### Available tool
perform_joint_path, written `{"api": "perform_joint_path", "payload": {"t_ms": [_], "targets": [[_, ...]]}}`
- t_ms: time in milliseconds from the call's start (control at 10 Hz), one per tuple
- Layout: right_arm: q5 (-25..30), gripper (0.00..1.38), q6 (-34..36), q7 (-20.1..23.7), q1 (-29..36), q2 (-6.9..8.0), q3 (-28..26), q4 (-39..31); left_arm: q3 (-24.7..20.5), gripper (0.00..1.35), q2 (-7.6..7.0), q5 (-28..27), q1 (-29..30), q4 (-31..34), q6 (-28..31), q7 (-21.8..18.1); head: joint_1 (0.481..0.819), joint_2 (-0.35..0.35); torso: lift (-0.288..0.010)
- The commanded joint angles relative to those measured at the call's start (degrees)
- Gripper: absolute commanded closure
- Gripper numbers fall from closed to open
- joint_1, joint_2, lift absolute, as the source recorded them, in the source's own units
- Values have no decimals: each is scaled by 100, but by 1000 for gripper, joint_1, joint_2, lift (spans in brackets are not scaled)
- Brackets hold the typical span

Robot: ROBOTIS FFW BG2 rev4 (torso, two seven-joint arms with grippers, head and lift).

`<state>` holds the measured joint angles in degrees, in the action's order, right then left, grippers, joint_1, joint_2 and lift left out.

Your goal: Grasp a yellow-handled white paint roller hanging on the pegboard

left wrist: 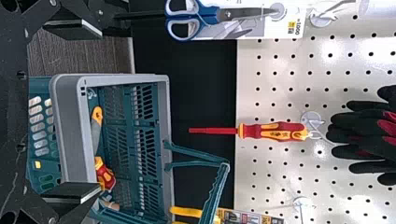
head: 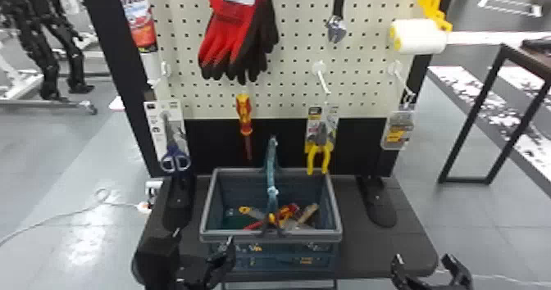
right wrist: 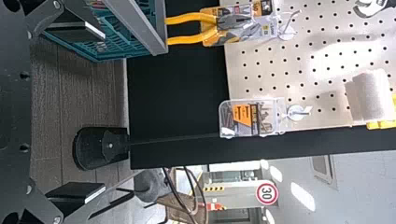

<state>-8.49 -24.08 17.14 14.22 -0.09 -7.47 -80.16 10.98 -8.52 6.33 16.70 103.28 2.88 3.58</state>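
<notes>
The paint roller (head: 418, 36) hangs at the upper right corner of the pegboard (head: 287, 76). Its white sleeve lies crosswise and sticks out past the board's right edge, and the yellow handle (head: 431, 0) rises above it. The right gripper (head: 426, 269) is low at the near edge of the desk (head: 369, 244), fingers spread apart and holding nothing. The roller lies well up and forward from it, almost in line and only slightly inward, so we judge the reach is mostly a lift plus a push toward the board. The left gripper (left wrist: 70, 109) is also released and empty, parked low in front of the basket (head: 270, 232) on the other side. That leaves the right arm clearly nearer. We'd say the fingers have to close across the handle, whose long axis runs up and down, rather than on the soft sleeve.

Head view gives the full layout and most of the handle. Right wrist view shows the sleeve face-on with just a sliver of yellow beside it. It also shows a clear bit pack (right wrist: 252, 117) on the hook just under the roller, which could get clipped on the way up. Left wrist view looks at the scissors (left wrist: 210, 16), the screwdriver (left wrist: 261, 132) and the gloves (left wrist: 369, 140), so it is no help for this reach.
</notes>
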Motion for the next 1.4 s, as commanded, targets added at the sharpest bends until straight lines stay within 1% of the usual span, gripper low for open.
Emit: {"api": "perform_joint_path", "payload": {"t_ms": [0, 700, 900, 1000, 1100, 1300], "targets": [[-48, 162, 44, 0, 10, 14, 0, -61, 0, 153, 0, 0, 0, 0, 2, 2, 549, 0, -100], [-12, 162, 299, 0, 19, 14, 0, -219, 0, 153, -9, 0, -9, 0, 11, 2, 549, 0, -100], [75, 156, 738, -26, 10, 14, -18, -580, -9, 153, -18, 9, 0, 0, 2, 2, 549, 0, -100], [5, 156, 958, -26, -42, 14, -35, -747, -17, 153, -18, 18, -9, 0, 2, 2, 549, 0, -100], [93, 156, 1195, -35, -95, 14, -35, -1002, -26, 153, -18, 18, -9, 0, 2, 2, 549, 0, -100], [-39, 156, 1520, -35, -297, 14, -61, -1248, -26, 153, -18, 18, -18, 0, 11, 2, 549, 0, -100]]}}
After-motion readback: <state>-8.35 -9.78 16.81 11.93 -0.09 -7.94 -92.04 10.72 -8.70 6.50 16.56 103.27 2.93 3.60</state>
